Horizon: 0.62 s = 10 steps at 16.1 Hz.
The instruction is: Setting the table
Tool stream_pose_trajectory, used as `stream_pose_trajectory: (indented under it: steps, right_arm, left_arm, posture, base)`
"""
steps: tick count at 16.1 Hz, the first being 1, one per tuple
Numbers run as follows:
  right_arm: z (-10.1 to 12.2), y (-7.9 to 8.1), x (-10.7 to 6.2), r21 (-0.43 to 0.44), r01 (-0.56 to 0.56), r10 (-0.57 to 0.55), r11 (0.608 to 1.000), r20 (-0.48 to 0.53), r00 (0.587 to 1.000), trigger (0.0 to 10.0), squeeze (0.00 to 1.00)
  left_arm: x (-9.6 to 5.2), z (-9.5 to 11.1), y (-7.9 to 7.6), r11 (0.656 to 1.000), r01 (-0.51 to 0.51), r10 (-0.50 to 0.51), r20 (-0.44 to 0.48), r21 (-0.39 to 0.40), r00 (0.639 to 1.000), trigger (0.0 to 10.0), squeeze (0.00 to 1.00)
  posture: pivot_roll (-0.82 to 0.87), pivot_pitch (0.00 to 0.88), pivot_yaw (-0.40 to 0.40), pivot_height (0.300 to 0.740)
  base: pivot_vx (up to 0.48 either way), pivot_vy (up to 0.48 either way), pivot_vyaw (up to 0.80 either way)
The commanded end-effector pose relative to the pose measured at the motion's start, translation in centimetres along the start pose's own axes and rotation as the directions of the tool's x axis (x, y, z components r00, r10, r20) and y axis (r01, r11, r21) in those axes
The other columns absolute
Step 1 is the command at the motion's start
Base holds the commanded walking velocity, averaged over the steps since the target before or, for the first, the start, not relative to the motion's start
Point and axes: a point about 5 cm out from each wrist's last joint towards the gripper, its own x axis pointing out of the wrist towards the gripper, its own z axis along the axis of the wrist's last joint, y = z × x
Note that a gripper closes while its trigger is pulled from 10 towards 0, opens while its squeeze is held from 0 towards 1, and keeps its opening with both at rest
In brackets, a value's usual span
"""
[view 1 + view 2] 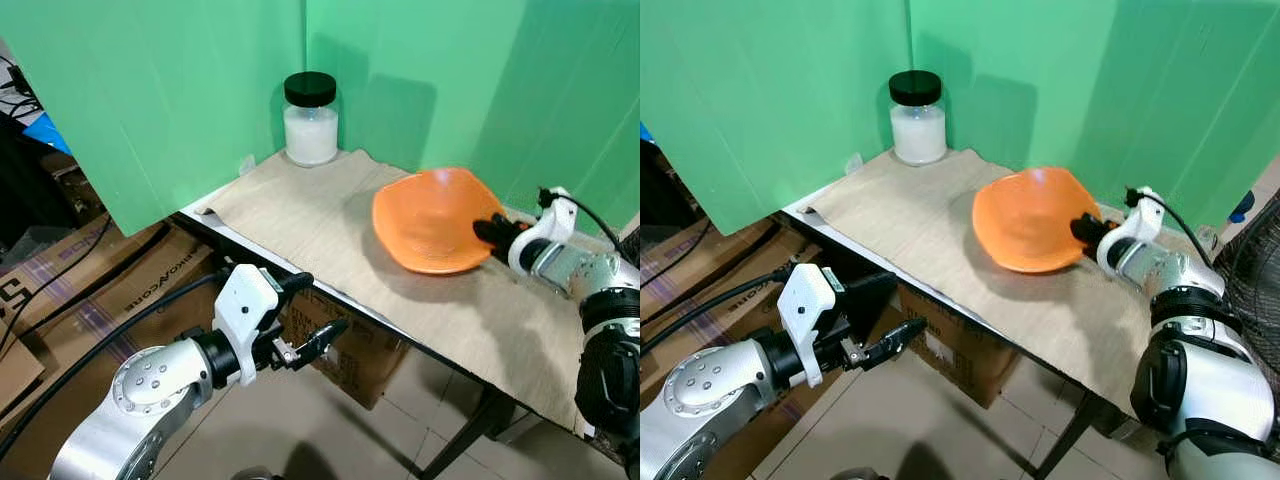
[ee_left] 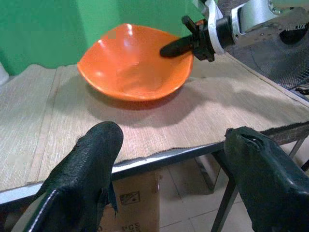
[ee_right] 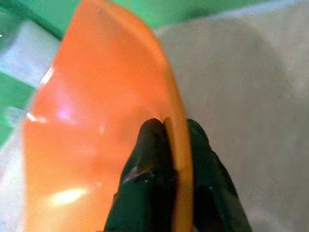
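Box [image 1: 70,300] — "KONACORE", right claw [image 3: 176,140] pinching bowl [image 1: 432,220]

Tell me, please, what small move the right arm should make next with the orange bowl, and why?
Probably lower it flat onto the mat. The right gripper pinches the orange bowl by its rim, one finger inside and one outside, and the bowl sits tilted over the beige mat. The left gripper hangs open beside the table edge, offering no support.

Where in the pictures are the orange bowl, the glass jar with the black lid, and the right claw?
Orange plastic bowl [image 1: 425,215]: left eye view, on its inner surface.
Glass jar with black lid [image 1: 311,135]: left eye view, on its white-filled body.
Right claw [image 3: 175,140]: right wrist view, on the bowl rim pinched between its fingertips.
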Motion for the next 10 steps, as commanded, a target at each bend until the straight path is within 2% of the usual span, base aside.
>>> stream_pose_trajectory:
  steps: [1, 3, 4, 5, 7, 8, 9, 10]
  right_arm:
    - [0.3, 0.4, -0.1, 0.012, -0.029, 0.029, 0.999, 0.02, 0.999, 0.0, 0.0]
    - [1.2, 1.5, -0.7, -0.01, -0.092, 0.092, 0.996, 0.083, 0.992, 0.0, 0.0]
    - [1.7, 3.3, -2.3, -0.062, -0.172, 0.179, 0.983, 0.141, 0.974, 0.0, 0.0]
    - [1.7, 4.0, -3.1, -0.078, -0.2, 0.21, 0.977, 0.157, 0.965, 0.0, 0.0]
    - [1.4, 5.9, -6.1, -0.127, -0.27, 0.294, 0.955, 0.253, 0.922, 0.0, 0.0]
    - [1.0, 6.3, -7.3, -0.162, -0.258, 0.295, 0.952, 0.28, 0.914, 2.7, 0.0]
    - [1.0, 6.6, -8.3, -0.205, -0.212, 0.272, 0.956, 0.334, 0.903, 10.0, 0.0]
    - [0.6, 7.7, -9.8, -0.268, -0.174, 0.274, 0.948, 0.4, 0.875, 10.0, 0.0]
  left_arm:
    - [0.1, 0.2, -0.1, 1.0, 0.004, -0.004, 0.004, 0.018, 1.0, 10.0, 0.0]
    - [0.0, 0.3, 0.1, 0.999, -0.023, 0.023, 0.014, 0.026, 1.0, 10.0, 0.0]
    - [-0.2, 0.6, 0.5, 0.996, -0.084, 0.083, 0.038, 0.035, 0.996, 10.0, 0.0]
    - [-0.2, 0.8, 0.8, 0.992, -0.118, 0.116, 0.046, 0.04, 0.992, 10.0, 0.0]
    - [-0.2, 1.0, 1.8, 0.967, -0.249, 0.244, 0.077, 0.057, 0.967, 10.0, 0.0]
    - [-0.3, 1.1, 2.2, 0.946, -0.317, 0.311, 0.091, 0.06, 0.946, 10.0, 0.0]
    - [-0.4, 1.2, 2.4, 0.931, -0.359, 0.351, 0.103, 0.065, 0.931, 10.0, 0.0]
    - [-0.5, 1.4, 2.4, 0.912, -0.406, 0.397, 0.123, 0.061, 0.909, 10.0, 0.0]
  posture:
    - [0.06, 0.0, 0.026, 0.74]
    - [0.06, 0.0, 0.023, 0.74]
    - [0.07, 0.0, 0.016, 0.74]
    - [0.07, 0.0, 0.016, 0.74]
    - [0.06, 0.0, 0.021, 0.74]
    - [0.05, 0.0, 0.026, 0.74]
    - [0.04, 0.0, 0.034, 0.74]
    - [0.02, 0.0, 0.042, 0.74]
  base:
    - [0.0, 0.0, 0.0]
    - [0.0, 0.0, 0.0]
    - [0.0, 0.0, 0.0]
    - [0.0, 0.0, 0.0]
    - [0.0, 0.0, 0.0]
    - [0.0, 0.0, 0.0]
    - [0.0, 0.0, 0.0]
    - [0.0, 0.0, 0.0]
